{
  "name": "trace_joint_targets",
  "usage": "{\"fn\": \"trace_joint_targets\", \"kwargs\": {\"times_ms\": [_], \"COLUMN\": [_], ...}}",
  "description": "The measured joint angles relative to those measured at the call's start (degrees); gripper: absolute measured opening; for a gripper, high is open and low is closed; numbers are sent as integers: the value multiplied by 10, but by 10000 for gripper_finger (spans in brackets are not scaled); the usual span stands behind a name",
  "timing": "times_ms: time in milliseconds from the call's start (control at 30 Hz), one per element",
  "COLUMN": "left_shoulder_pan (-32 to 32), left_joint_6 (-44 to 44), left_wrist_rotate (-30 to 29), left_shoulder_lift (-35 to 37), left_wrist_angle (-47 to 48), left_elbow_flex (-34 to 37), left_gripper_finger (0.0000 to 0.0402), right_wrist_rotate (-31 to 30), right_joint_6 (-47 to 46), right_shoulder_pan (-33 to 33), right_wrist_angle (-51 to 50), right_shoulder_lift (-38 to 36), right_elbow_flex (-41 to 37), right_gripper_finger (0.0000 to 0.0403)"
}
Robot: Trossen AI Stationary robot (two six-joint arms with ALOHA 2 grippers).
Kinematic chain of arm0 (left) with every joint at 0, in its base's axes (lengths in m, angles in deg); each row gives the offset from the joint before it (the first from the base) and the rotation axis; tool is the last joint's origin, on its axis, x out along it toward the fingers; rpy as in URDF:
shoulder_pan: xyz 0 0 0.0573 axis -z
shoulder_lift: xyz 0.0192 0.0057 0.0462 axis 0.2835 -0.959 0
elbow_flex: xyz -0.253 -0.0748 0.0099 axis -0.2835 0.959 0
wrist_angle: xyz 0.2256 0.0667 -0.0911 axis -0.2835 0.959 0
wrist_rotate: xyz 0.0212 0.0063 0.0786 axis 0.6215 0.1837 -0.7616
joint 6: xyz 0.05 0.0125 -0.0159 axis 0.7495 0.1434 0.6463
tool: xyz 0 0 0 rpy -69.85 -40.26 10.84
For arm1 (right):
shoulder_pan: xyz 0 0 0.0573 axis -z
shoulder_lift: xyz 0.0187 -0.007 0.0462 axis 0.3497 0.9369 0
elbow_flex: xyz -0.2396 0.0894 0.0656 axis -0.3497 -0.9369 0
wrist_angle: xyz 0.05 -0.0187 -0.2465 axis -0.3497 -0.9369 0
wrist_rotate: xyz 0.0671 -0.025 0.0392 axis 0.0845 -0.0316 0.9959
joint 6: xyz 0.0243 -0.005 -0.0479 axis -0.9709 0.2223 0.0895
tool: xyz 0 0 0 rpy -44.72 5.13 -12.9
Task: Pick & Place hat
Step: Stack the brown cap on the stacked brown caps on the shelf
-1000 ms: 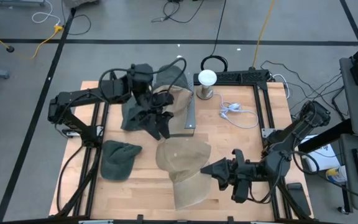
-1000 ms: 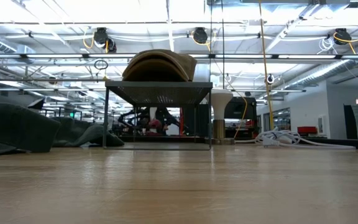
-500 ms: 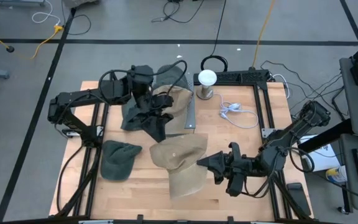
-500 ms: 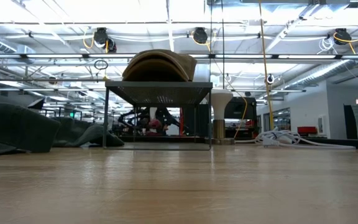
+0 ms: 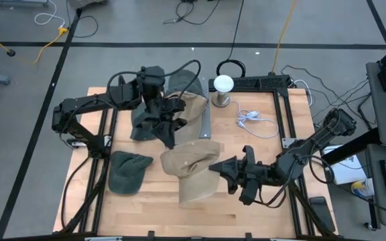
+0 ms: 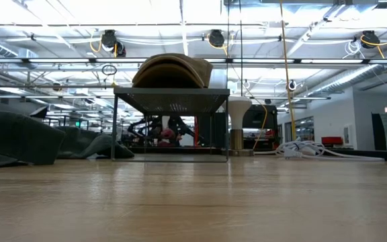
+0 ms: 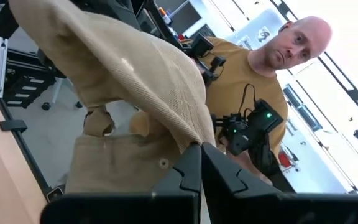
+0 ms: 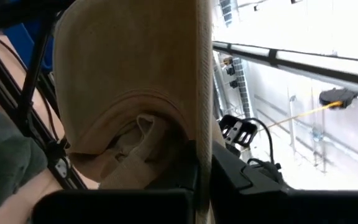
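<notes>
My right gripper (image 5: 214, 167) is clamped on the brim of a tan hat (image 5: 191, 171), holding it over the near middle of the table (image 5: 273, 134). A green hat (image 5: 127, 171) lies left of it. Farther back, my left gripper (image 5: 167, 137) is pinched tight on the same tan hat (image 5: 187, 107).

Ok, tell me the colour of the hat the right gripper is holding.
Tan: the hat in the right gripper shows best in the high view.
</notes>
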Motion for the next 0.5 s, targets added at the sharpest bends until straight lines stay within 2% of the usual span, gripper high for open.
{"fn": "trace_joint_targets", "kwargs": {"times_ms": [233, 333, 500], "left_shoulder_pan": [-33, -53, -81], "left_joint_6": [-39, -48, -69], "left_wrist_rotate": [18, 21, 40], "left_shoulder_lift": [0, 0, 0], "left_wrist_angle": [0, 0, -6], "left_elbow_flex": [0, 0, 0], "left_gripper_finger": [2, 2, 1], "right_wrist_rotate": [-40, -87, -187], "right_joint_6": [-17, -58, -180], "right_shoulder_pan": [-6, -20, -52], "right_wrist_angle": [-22, -18, -19], "right_shoulder_lift": [0, 0, 0], "right_elbow_flex": [0, 0, 0], "right_gripper_finger": [52, 80, 119]}}
